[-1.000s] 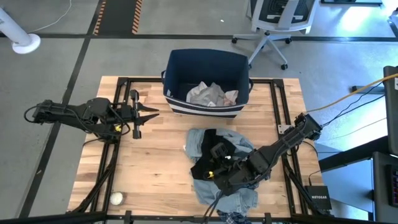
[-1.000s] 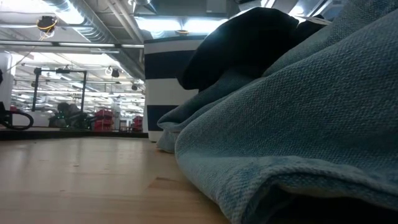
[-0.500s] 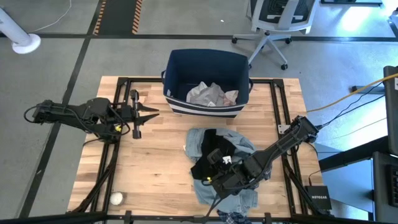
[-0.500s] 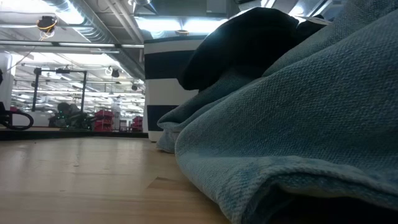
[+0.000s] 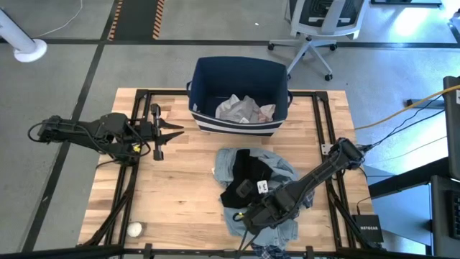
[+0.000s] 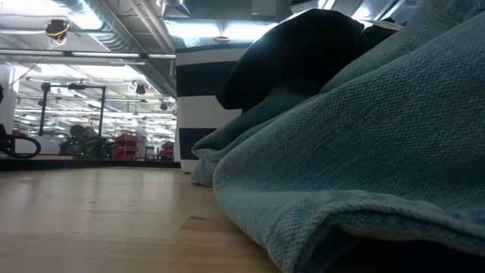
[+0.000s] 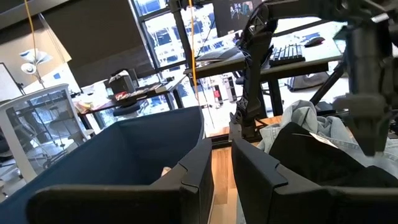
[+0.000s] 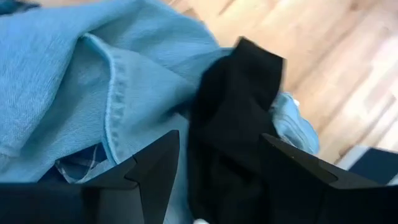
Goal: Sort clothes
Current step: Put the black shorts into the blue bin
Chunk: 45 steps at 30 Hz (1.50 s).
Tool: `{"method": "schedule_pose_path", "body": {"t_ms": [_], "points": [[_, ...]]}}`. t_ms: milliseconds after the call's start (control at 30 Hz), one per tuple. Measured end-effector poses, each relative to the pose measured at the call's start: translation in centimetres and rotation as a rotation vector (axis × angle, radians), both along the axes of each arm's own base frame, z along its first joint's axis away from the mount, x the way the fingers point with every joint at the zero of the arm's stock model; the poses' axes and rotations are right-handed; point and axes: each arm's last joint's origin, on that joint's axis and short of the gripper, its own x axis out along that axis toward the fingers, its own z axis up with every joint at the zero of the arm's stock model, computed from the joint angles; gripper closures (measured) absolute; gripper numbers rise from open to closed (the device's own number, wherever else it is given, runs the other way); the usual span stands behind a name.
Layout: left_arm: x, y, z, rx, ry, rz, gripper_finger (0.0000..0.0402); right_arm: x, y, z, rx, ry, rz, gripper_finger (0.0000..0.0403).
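A pile of clothes lies on the table's near right: a grey-blue denim garment with a black garment on top of it. Both also show in the low view, the denim and the black. My right gripper is open low over the pile's near part. In its wrist view its fingers stand on either side of a fold of the black garment, beside the denim. My left gripper waits over the table's left, with only a narrow gap between its fingers. My right gripper comes at the pile slanting down from the table's right side. Its open fingers stand on either side of the black garment's fold. I cannot tell whether they touch the cloth.
A navy bin with white stripes stands at the table's far middle, with white clothes inside. A small white ball lies at the near left corner. Bare wood lies between the left arm and the pile.
My right gripper has gone toward the table's near edge over the pile, staying open. The left arm has kept still.
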Motion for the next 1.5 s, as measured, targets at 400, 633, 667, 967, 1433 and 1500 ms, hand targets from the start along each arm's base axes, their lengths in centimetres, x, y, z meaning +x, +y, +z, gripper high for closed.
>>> {"method": "schedule_pose_path", "body": {"t_ms": [400,633,667,967,1433,1500], "points": [[0.0,0.0,0.0,0.0,0.0,0.0,0.0343,0.6,0.0,-3.1,-0.169,0.089,-0.002,0.0166],[0.0,0.0,0.0,-0.002,0.0,0.0,0.0343,0.9,-0.3,-2.8,-0.305,-0.024,-0.037,0.0166],[0.0,0.0,0.0,-0.002,0.0,0.0,0.0343,0.9,-0.3,-2.8,-0.314,-0.031,-0.04,0.0166],[0.0,0.0,0.0,-0.002,0.0,0.0,0.0343,0.9,0.2,-3.0,-0.153,0.046,-0.021,0.0166],[0.0,0.0,0.0,-0.003,-0.001,0.0,0.0343,0.9,-0.2,-4.6,-0.16,0.059,-0.051,0.0166],[0.0,0.0,0.0,-0.003,0.0,0.0,0.0343,0.8,-0.2,-5.2,-0.167,0.063,-0.051,0.0166]]}}
